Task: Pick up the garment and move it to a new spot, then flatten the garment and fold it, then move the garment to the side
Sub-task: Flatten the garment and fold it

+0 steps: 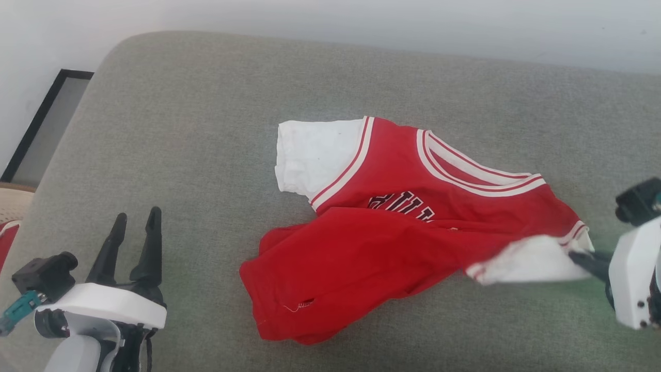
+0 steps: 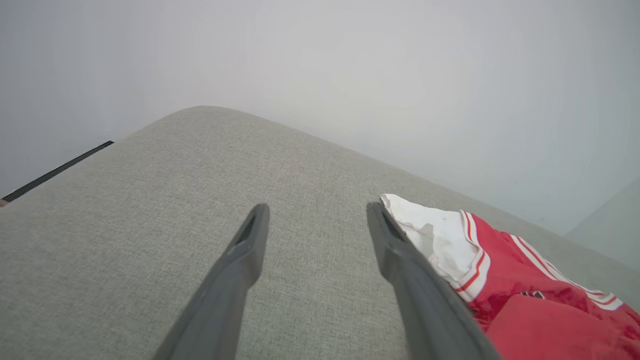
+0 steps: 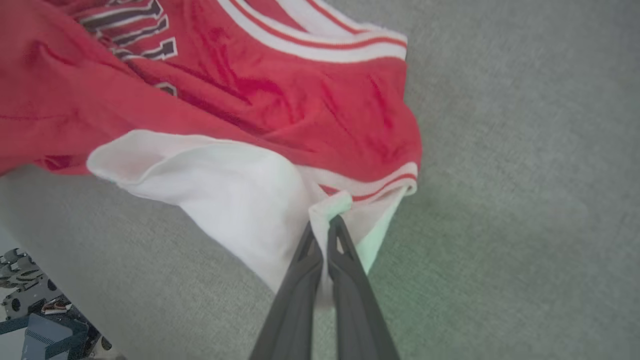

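A broad grey-green woven fabric cushion with a rounded corner (image 1: 206, 129) spreads across the scene. Behind it rises a plain pale wall (image 1: 361, 20). At the far left is a black-framed rectangular panel (image 1: 46, 124). Just below it, the edge of a beige plastic basket (image 1: 13, 204) peeks in.

Head camera — looked forward and down across the grey cushion (image 1: 206, 129). Left wrist camera sat low over it, facing the wall; right wrist camera — close above the garment (image 1: 392, 232), shared by all.
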### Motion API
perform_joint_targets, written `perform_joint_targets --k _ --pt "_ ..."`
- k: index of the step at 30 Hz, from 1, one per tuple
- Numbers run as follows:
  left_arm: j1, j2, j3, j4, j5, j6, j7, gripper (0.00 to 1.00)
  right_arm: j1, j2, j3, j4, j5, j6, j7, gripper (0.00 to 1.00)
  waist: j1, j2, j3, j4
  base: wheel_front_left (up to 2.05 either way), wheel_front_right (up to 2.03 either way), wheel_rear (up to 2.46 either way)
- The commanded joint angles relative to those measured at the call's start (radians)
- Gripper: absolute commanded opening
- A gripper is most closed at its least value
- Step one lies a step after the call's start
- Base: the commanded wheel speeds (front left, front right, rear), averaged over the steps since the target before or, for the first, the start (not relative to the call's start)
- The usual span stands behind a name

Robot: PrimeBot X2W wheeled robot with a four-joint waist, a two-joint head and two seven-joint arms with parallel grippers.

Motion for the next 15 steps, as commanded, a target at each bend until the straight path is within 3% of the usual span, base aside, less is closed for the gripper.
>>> perform_joint_targets --k 1,6,7,8,9,10,15 --pt "0.001 0.002 0.003 -0.003 0.001 0.002 -0.007 1.0 0.029 -0.003 -0.009 0.001 0.003 0.0 0.001 0.0 0.0 0.0 0.0 -0.003 0.0 0.0 0.0" --pt "-0.008 0.008 0.001 0.002 0.0 0.007 -0.001 1.0 0.063 0.027 -0.015 0.063 -0.019 0.0 -0.011 0.0 0.0 0.0 -0.007 -0.009 0.0 0.0 0.0" --pt "-0.008 0.009 0.001 0.002 -0.001 0.008 0.0 1.0 0.059 0.036 -0.015 0.078 -0.028 0.0 -0.018 0.05 0.0 0.0 -0.01 -0.01 0.0 0.0 0.0" --pt "-0.007 0.011 0.001 0.004 -0.001 0.009 0.0 1.0 0.053 0.045 -0.016 0.096 -0.037 0.0 -0.028 0.45 0.0 0.0 -0.013 -0.01 0.0 0.0 0.0" --pt "-0.005 0.013 0.001 0.004 0.0 0.009 0.0 1.0 0.048 0.056 -0.013 0.11 -0.044 0.0 -0.033 0.95 0.0 0.0 -0.016 -0.01 0.0 0.0 0.0" --pt "-0.002 0.015 0.0 0.006 0.004 0.011 0.0 1.0 0.043 0.067 -0.013 0.126 -0.046 0.0 -0.039 1.0 0.0 0.0 -0.02 -0.01 0.0 0.0 0.0" --pt "0.018 0.025 0.001 0.007 0.01 0.016 0.0 1.0 0.028 0.092 -0.016 0.161 -0.066 0.0 -0.061 1.0 0.0 0.0 -0.039 -0.01 0.0 0.0 0.0"
